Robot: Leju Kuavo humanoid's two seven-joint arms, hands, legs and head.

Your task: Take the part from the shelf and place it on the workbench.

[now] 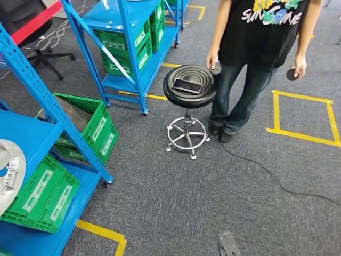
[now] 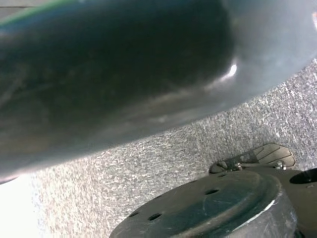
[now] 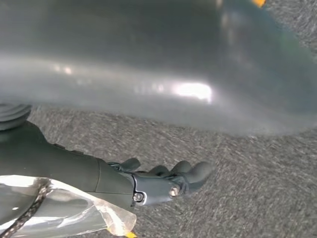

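At eight o'clock in the head view, close by, blue shelf [image 1: 32, 133], its slanted post running from ten down to seven. Farther off at eleven, second shelf [image 1: 132, 48] with green crates. At one o'clock, person [image 1: 261, 37] standing on grey carpet, a dark disc in each hand. At twelve, black stool [image 1: 189, 102] with a phone [image 1: 187, 85] lying on the seat. Low at seven, green crate [image 1: 44, 197] on the near shelf's bottom deck.

At nine o'clock, cut by the frame edge, part [image 1: 18, 165]: silver round plate, lying flat on the near shelf's middle deck, above the crate. Round, so no long axis to line up with; spoked face facing up.

Seen from the right wrist, right hand [image 3: 168, 181] hanging over bare carpet, fingers [image 3: 194, 171] lightly bent and apart, holding nothing, well apart from the part.

Left hand: grip not to be told from these views.

Judged from the layout: nothing yet lifted, reach not begun. Part well off to the left side, so nearer the left arm; likely needs a turn toward nine o'clock before any grasp.
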